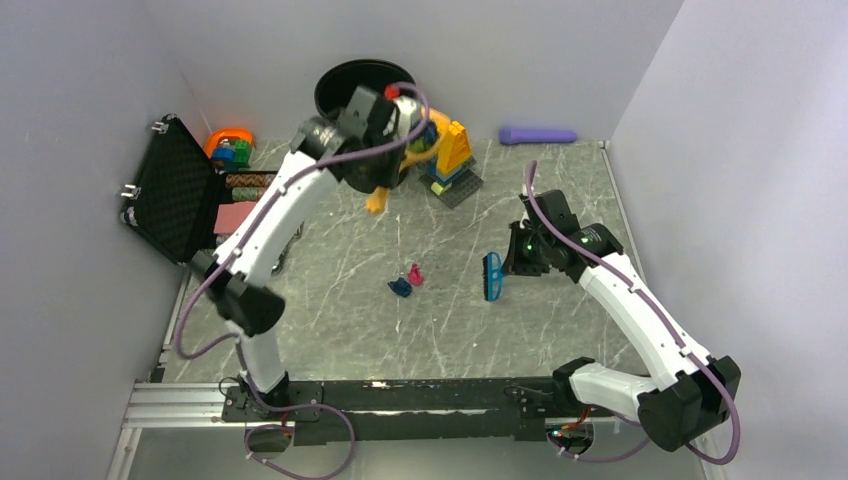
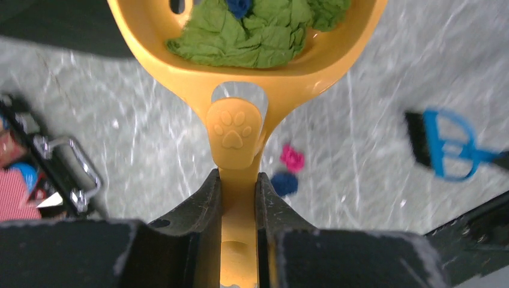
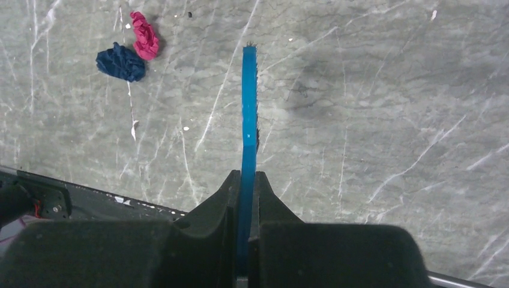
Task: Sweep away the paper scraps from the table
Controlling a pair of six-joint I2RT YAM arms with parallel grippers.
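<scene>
Two paper scraps lie apart from the rest on the table (image 1: 340, 310): a magenta one (image 1: 414, 273) (image 3: 145, 36) and a dark blue one (image 1: 400, 288) (image 3: 121, 62), side by side. My left gripper (image 2: 239, 180) (image 1: 385, 175) is shut on the handle of a yellow dustpan (image 2: 240, 78), held up at the back near a black bin (image 1: 355, 85). Green scraps (image 2: 252, 36) and a dark blue one fill the pan. My right gripper (image 3: 248, 177) (image 1: 507, 264) is shut on a blue hand brush (image 3: 248, 108) (image 1: 492, 276), right of the two loose scraps.
Stacked toy bricks (image 1: 452, 160) stand at the back centre, a purple cylinder (image 1: 538, 134) by the back wall. An open black foam-lined case (image 1: 175, 190) sits at the left with small items inside it. Pale walls border the table.
</scene>
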